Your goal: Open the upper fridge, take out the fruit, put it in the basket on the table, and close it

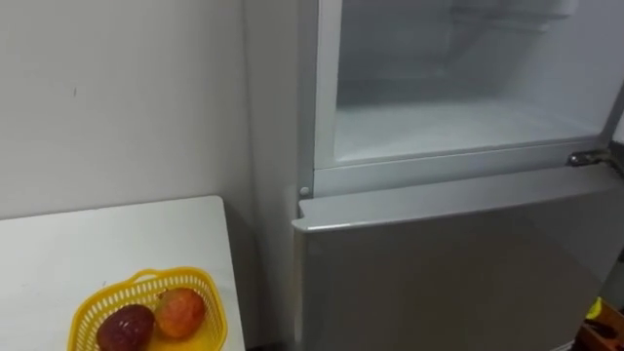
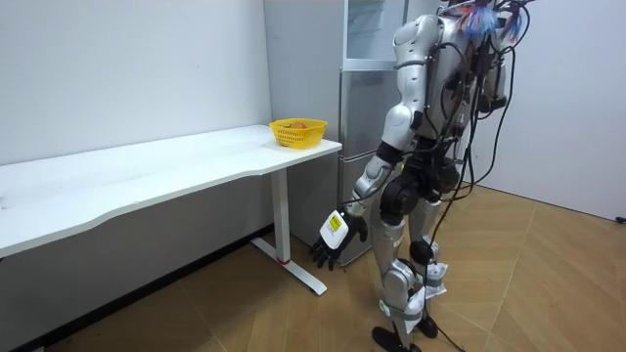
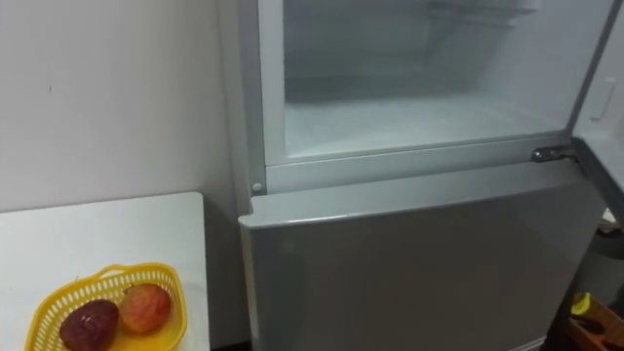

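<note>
One fridge (image 1: 458, 253), one white table (image 1: 117, 244), one yellow basket (image 1: 146, 277), two fruits (one dark red (image 1: 125, 328), one orange-red (image 1: 180, 312)).

no legible text, number or sign on the fridge (image 1: 458, 244), the yellow basket (image 1: 146, 280) or the table (image 1: 117, 239). print at the back of the left hand (image 2: 337, 238) too small to read.

The upper fridge compartment (image 1: 458, 127) stands open, white inside. A dark red fruit (image 1: 125, 328) and an orange fruit (image 1: 180, 312) lie touching in a yellow basket (image 1: 146, 281).
</note>
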Available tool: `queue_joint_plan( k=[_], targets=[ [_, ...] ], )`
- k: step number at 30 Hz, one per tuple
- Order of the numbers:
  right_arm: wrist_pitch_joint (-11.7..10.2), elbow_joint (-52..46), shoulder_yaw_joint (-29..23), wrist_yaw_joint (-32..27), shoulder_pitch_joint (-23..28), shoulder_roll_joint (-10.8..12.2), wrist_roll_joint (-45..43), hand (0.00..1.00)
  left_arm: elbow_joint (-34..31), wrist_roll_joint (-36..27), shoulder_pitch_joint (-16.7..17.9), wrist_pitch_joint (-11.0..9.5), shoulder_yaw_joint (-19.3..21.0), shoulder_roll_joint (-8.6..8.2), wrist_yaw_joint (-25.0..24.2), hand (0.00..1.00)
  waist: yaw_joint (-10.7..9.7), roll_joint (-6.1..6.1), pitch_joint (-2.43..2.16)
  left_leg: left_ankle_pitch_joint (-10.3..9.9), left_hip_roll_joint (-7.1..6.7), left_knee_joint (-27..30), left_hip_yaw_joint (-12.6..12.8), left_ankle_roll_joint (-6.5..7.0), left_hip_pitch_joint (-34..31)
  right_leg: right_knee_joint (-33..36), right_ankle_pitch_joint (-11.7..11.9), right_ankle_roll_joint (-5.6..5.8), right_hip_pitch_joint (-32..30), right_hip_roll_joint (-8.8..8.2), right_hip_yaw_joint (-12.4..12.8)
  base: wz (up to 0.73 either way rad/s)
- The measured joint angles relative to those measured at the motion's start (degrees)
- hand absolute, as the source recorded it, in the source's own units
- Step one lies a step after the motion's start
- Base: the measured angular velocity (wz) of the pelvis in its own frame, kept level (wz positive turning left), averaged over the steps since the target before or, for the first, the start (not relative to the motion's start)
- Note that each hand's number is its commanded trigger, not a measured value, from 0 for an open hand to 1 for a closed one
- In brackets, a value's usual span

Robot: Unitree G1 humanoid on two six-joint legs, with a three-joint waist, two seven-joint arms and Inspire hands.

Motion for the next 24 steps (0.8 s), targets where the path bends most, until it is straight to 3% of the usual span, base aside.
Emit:
queue_joint_plan(
  k=[5,14,24],
  targets=[
    [-2.04,-5.38,-1.4,-2.34,-0.99,-0.01,-4.29,0.0,0.18,0.98,-0.01,-0.12,-0.1,-0.01,1.51,0.0,-0.05,-0.58,0.0,-0.01,0.02,0.16,-0.14,-0.01,-0.13,-0.27,0.01,-0.01,0.15,0.02,-0.1,0.0],
    [-1.94,-4.06,-1.73,-13.55,-1.21,0.02,-20.8,0.0,1.15,1.07,-1.13,0.33,-2.51,0.56,2.36,0.0,-0.63,-0.46,-0.06,-0.02,-0.02,0.1,-0.69,0.0,-1.31,-0.27,0.12,-0.06,-0.84,-0.1,-0.97,0.03],
    [-1.84,-2.35,-1.85,-21.41,-1.08,0.04,-21.12,0.0,1.13,1.09,-1.85,1.49,-2.66,0.64,2.26,0.0,-1.37,0.0,-0.05,0.0,-0.05,0.21,-0.7,-0.02,-0.94,-1.18,0.24,-0.09,-0.21,-0.02,-1.2,0.01]
  ],
)
